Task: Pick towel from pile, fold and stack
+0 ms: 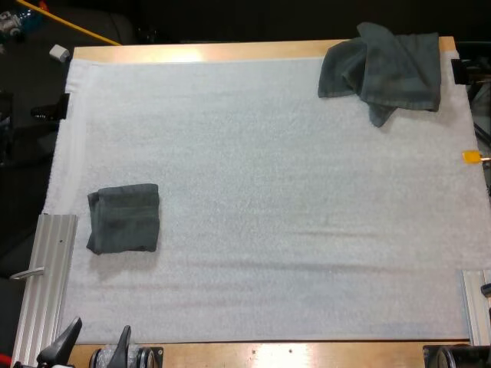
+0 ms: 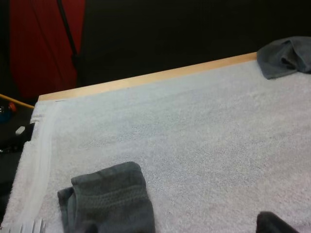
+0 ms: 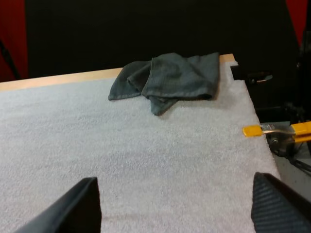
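A folded dark grey-green towel (image 1: 123,218) lies flat at the mat's left side, and its edge (image 2: 109,201) is just ahead of my left gripper (image 2: 180,228). A crumpled towel (image 1: 383,69) of the same colour is heaped at the far right corner, partly over the mat's edge. My left gripper (image 1: 100,330) is open at the near left edge of the table, short of the folded towel and holding nothing. My right gripper (image 3: 177,204) is open too, its fingers (image 3: 279,204) wide apart short of the mat's near right corner, well short of the crumpled towel (image 3: 167,77).
The white mat (image 1: 268,199) covers most of the wooden table (image 1: 230,50). Ribbed aluminium rails stand at the near left (image 1: 46,284) and near right (image 1: 476,307) corners. A broad stretch of bare mat separates the two towels.
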{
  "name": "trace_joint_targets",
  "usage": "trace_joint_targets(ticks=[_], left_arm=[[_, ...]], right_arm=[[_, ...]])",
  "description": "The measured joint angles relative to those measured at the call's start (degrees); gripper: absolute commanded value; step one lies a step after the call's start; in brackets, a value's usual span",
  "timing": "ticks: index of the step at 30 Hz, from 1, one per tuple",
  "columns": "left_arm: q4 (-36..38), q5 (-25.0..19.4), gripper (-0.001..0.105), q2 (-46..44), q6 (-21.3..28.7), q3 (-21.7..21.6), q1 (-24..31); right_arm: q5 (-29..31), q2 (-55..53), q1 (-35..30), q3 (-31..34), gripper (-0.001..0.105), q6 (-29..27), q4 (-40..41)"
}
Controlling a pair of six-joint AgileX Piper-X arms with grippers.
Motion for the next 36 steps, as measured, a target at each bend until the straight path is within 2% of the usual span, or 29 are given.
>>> trace_joint_targets(ticks=[10,14,24,25,29,36], left_arm=[[0.9,0.0,0.061,0.0,0.0,0.2,0.1],[-1.4,0.0,0.061,0.0,0.0,1.4,0.1],[-15.7,0.0,0.062,0.1,0.4,9.7,0.1],[-19.2,0.0,0.061,0.1,0.4,12.2,0.3],[-20.5,0.0,0.062,0.1,0.5,13.3,0.2],[-25.4,0.0,0.062,0.2,0.6,21.4,0.2]], right_arm=[[0.0,0.0,0.0,0.1,0.063,0.0,0.5],[0.0,0.0,0.0,1.1,0.063,0.0,-1.8],[0.0,0.0,0.0,9.1,0.063,0.3,-13.6],[0.0,0.2,0.0,11.6,0.063,0.4,-15.7],[0.0,0.2,0.0,12.4,0.063,0.4,-16.5],[0.0,0.2,0.0,20.1,0.063,0.4,-18.7]])
